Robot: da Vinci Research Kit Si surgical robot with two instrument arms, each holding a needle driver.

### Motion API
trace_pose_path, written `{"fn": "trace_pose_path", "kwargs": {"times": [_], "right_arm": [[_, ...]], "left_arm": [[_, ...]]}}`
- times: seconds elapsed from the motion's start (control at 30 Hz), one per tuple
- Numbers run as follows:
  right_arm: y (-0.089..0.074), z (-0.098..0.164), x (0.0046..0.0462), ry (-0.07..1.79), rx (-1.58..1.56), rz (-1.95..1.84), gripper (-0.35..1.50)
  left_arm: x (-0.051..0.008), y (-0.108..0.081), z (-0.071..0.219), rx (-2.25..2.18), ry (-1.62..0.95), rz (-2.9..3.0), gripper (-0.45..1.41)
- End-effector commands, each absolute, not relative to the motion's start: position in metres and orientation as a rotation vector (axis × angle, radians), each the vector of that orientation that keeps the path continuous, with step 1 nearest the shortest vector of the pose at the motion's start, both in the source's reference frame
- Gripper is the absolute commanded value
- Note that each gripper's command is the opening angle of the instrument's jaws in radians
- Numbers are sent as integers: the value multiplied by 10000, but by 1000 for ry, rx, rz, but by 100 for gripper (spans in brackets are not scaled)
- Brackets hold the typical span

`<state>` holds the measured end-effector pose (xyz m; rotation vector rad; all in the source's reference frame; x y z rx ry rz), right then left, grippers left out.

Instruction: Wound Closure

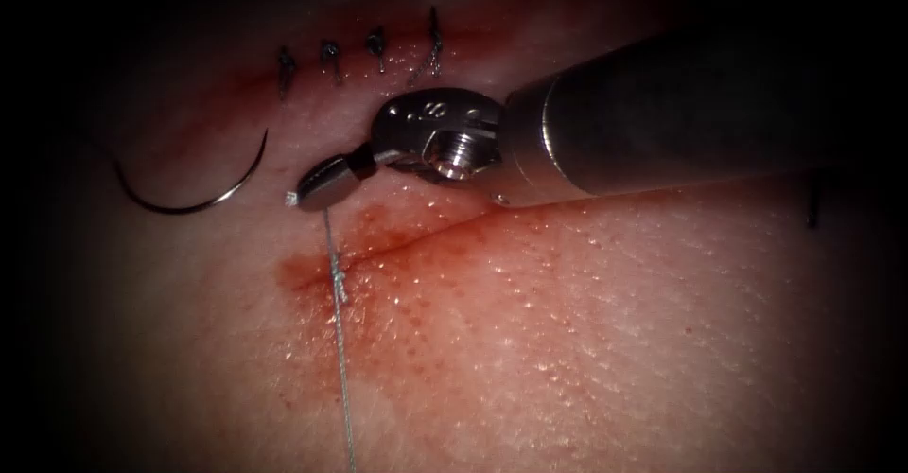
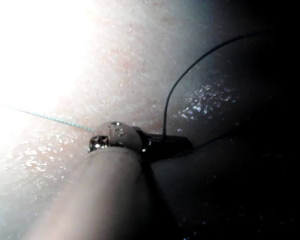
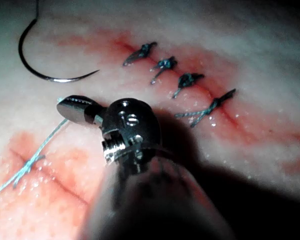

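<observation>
One tool (image 1: 305, 192), one needle (image 1: 194, 194), one thread (image 1: 338, 341), four stitches on the tissue (image 1: 615, 341).

From the console I count a single tool in the endoscope view, the right arm's, entering from 3 o'clock; its jaws are closed on the thread at their tip, also seen in the right wrist view (image 3: 72, 107). The thread runs from the jaws toward 6 o'clock, crossing the open cut (image 1: 416, 236) where one knot (image 1: 338, 282) sits in red fluid (image 1: 378, 274). The needle lies free on the tissue at 9 o'clock of the jaws, left of the cut, held by nothing and not in the tissue. Four finished stitches (image 1: 378, 49) stand in a row at 12 o'clock. I cannot tell the left tool's (image 2: 162, 145) jaw state.
</observation>
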<state>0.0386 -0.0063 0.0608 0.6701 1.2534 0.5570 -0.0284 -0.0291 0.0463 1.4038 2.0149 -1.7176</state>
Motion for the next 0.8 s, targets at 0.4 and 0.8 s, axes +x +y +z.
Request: {"fn": "trace_pose_path", "kwargs": {"times": [0.4, 0.8], "right_arm": [[-54, 539, 342, 1279, 575, 570, 114], [-94, 530, 317, 1282, 479, 579, 78]], "left_arm": [[-289, -117, 378, 1668, 1508, -1768, -45], [-295, 62, 332, 1926, 660, -2084, -45]]}}
